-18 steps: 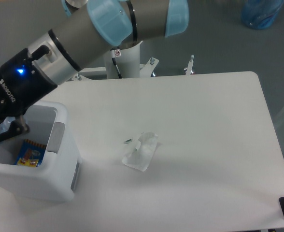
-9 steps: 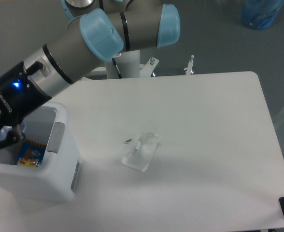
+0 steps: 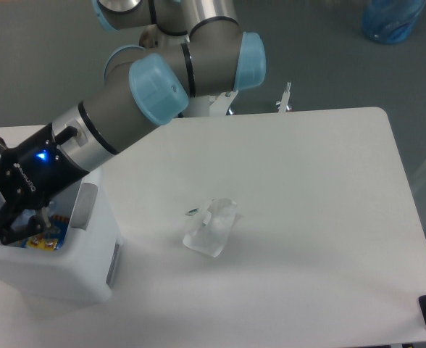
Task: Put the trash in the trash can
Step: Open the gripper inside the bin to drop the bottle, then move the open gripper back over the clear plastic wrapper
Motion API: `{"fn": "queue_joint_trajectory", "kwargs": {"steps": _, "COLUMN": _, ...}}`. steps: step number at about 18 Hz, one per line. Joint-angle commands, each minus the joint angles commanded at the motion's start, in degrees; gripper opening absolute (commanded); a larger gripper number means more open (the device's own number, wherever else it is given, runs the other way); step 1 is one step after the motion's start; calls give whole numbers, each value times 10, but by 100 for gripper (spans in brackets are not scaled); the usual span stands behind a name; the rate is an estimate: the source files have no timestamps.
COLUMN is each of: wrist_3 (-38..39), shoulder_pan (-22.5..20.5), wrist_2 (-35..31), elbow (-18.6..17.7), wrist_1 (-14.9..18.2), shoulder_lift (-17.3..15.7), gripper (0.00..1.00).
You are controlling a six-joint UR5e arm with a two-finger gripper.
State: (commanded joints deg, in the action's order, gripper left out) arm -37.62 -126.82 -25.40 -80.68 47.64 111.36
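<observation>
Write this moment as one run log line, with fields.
gripper: above boxy white plastic bin, jaws unclear | crumpled translucent wrapper: on white table, untouched

The hand (image 3: pixel 14 221) hangs over the trash can (image 3: pixel 90 268) at table (image 3: pixel 322 188) left; the wrapper (image 3: pixel 211 229) lies mid-table.

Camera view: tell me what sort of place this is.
Probably a robotics lab or test cell. A robot arm on a pedestal reaches over a plain white table on a bare grey floor, with a white trash can and a crumpled wrapper set out as props.
</observation>
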Motion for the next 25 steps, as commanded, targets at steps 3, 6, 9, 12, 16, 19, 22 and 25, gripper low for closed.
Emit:
{"fn": "queue_joint_trajectory", "kwargs": {"steps": 3, "wrist_3": 0, "shoulder_pan": -22, "wrist_2": 0, "elbow": 0, "wrist_1": 0, "shoulder_lift": 1, "gripper": 78}}
{"fn": "queue_joint_trajectory", "kwargs": {"steps": 6, "wrist_3": -3, "shoulder_pan": -46, "wrist_2": 1, "elbow": 0, "wrist_1": 0, "shoulder_lift": 1, "gripper": 78}}
{"fn": "queue_joint_trajectory", "kwargs": {"steps": 9, "wrist_3": -15, "shoulder_pan": -80, "wrist_2": 1, "elbow": -8, "wrist_1": -3, "shoulder_lift": 0, "gripper": 79}}
{"fn": "queue_joint_trajectory", "kwargs": {"steps": 12, "wrist_3": -26, "shoulder_pan": -99, "wrist_2": 1, "elbow": -19, "wrist_1": -3, "shoulder_lift": -1, "gripper": 81}}
{"fn": "queue_joint_trajectory", "kwargs": {"steps": 16, "wrist_3": -25, "shoulder_pan": -136, "wrist_2": 1, "elbow": -6, "wrist_1": -7, "shoulder_lift": 5, "gripper": 100}}
{"fn": "queue_joint_trajectory", "kwargs": {"steps": 19, "wrist_3": -32, "shoulder_pan": -181, "wrist_2": 1, "elbow": -9, "wrist_1": -8, "shoulder_lift": 17, "gripper": 100}}
{"fn": "queue_joint_trajectory", "kwargs": {"steps": 22, "wrist_3": -57, "shoulder_pan": -203, "wrist_2": -1, "elbow": -22, "wrist_1": -7, "shoulder_lift": 33, "gripper": 100}}
{"fn": "queue_joint_trajectory", "kwargs": {"steps": 25, "wrist_3": -110, "shoulder_pan": -213, "wrist_2": -65, "elbow": -58, "wrist_1": -7, "shoulder_lift": 35, "gripper": 100}}
